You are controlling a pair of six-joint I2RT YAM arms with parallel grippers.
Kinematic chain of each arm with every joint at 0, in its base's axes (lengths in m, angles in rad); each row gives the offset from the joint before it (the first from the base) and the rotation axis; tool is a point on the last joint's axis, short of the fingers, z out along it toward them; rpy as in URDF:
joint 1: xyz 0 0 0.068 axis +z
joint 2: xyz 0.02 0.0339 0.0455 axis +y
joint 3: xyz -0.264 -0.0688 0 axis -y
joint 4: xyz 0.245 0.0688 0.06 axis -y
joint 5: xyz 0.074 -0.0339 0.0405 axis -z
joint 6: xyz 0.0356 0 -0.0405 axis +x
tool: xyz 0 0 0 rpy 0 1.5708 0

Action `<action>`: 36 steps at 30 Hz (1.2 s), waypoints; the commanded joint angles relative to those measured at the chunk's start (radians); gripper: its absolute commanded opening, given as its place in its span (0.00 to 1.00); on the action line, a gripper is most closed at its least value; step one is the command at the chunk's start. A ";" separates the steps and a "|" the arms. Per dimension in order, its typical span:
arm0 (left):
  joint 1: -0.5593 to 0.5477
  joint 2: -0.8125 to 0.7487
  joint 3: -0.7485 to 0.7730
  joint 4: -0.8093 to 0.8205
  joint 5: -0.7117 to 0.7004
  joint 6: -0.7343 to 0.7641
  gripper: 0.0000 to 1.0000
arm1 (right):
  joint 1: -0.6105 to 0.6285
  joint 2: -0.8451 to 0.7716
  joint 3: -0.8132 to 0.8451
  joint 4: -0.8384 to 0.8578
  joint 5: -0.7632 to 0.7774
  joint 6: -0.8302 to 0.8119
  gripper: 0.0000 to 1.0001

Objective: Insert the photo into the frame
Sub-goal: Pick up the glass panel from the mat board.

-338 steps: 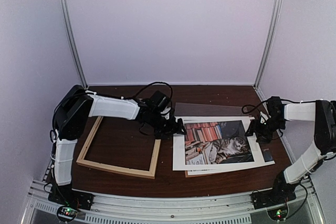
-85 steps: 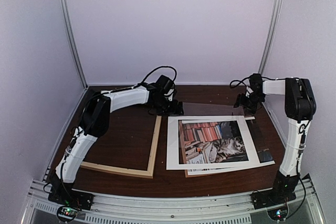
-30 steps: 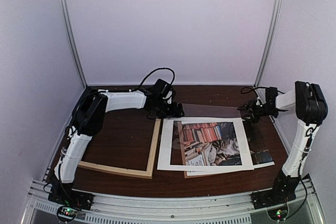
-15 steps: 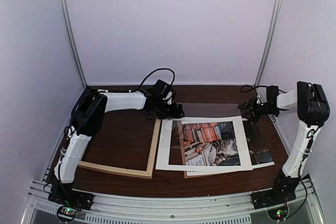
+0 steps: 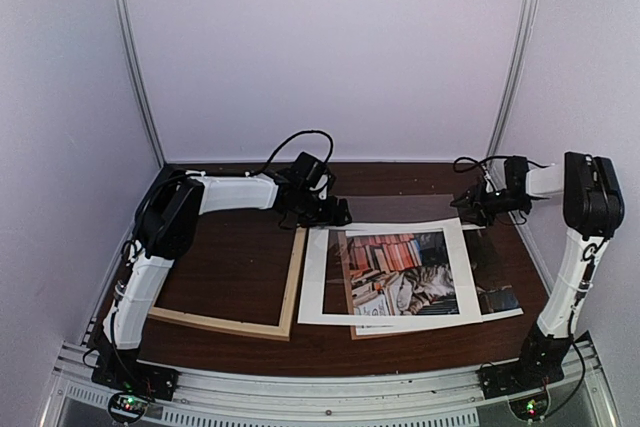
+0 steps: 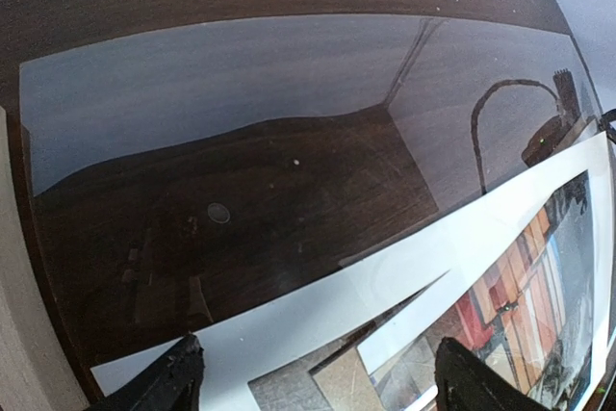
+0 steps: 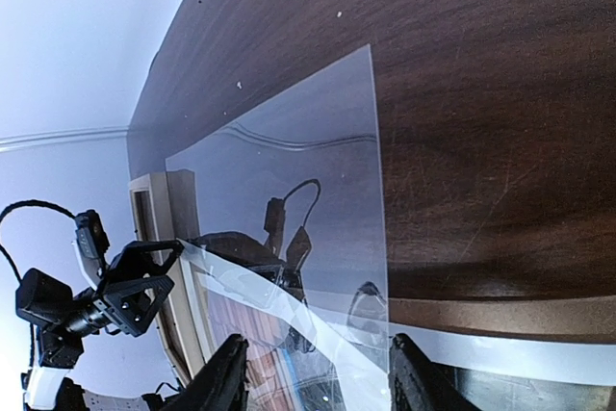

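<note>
top external:
- table (image 5: 400,177): dark wood, both arms reaching to its far half.
- frame (image 5: 293,282): lies flat, left half of table. only bare table wood shows inside its four pale strips.
- photo (image 5: 410,282): outside the frame, flat on the table just right of it, cat-and-books side up. a loose white mat over it runs along the frame's right strip; cannot tell if they touch.
- backing board (image 5: 353,330): a brown sliver shows under the photo's near edge.
- clear sheet (image 5: 400,209): on the table beyond the photo, its near part over the photo's far border.
- left gripper (image 5: 337,215): low over the frame's far right corner, by the photo's far left corner.
- right gripper (image 5: 470,205): low at the photo's far right corner. finger gaps too small to read in this view.

left wrist:
- left gripper (image 6: 318,382): fingers spread wide, nothing between the tips, which hang over the white mat.
- clear sheet (image 6: 241,141) fills most of the view, reflecting walls and cable.
- red books of the photo (image 6: 520,295) at lower right; a frame (image 6: 24,315) strip at the left edge.

right wrist:
- right gripper (image 7: 318,377): fingers partly apart with a clear gap, clamped on nothing. the clear sheet's (image 7: 318,141) right edge runs down toward the right tip.
- photo (image 7: 260,334) lies under the sheet's near part; backing board (image 7: 500,315) edge at right.
- frame (image 7: 154,209) at left, table wood inside it.
</note>
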 commanded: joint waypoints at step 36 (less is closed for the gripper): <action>-0.003 0.037 -0.086 -0.164 0.013 -0.004 0.84 | 0.089 0.164 0.323 -0.417 0.007 -0.401 0.38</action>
